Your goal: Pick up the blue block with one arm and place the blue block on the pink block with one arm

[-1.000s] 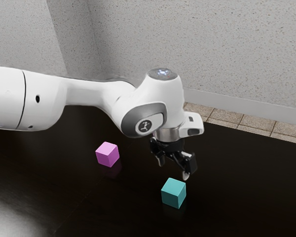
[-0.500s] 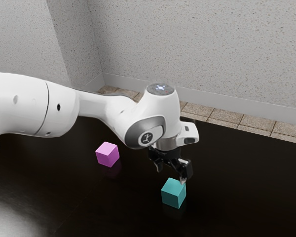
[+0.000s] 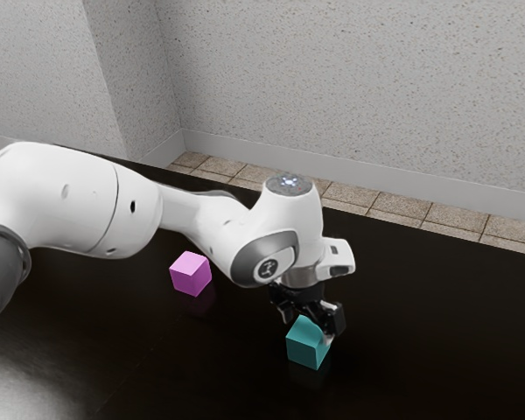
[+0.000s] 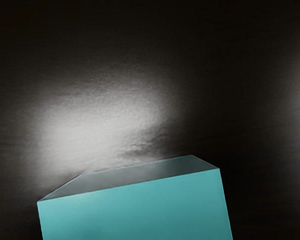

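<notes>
While the gripper (image 3: 309,320) hangs low over the blue block (image 3: 306,346), the job is at the grasping step and nothing has been lifted yet. The block, more teal than true blue, sits flat on the dark table (image 3: 437,332), toward the near side. The black fingers are spread apart and reach down on either side of the block's upper part. From where I stand they look to straddle it rather than pinch it, and I see no sign that it has left the table. In the wrist view the same blue block (image 4: 135,210) lies just under the hand, its top face and one side turned to the camera.

As I judge it, the next move is to press the fingers together on two opposite faces, squarely and not across a corner. The block should then rise straight up, high enough to pass over the pink block's top.

The pink block (image 3: 190,272) stands well apart from the blue one, toward the exterior view's left and a little farther back, also flat on the table. The white arm (image 3: 157,219) comes in from the exterior view's left and passes behind and above it. I see no other object between the two blocks. The chief care is that the carried block arrives over the pink one from above and does not nudge it sideways. A strip of tiled floor (image 3: 402,206) and a grey wall (image 3: 376,79) lie beyond the table's far edge.
</notes>
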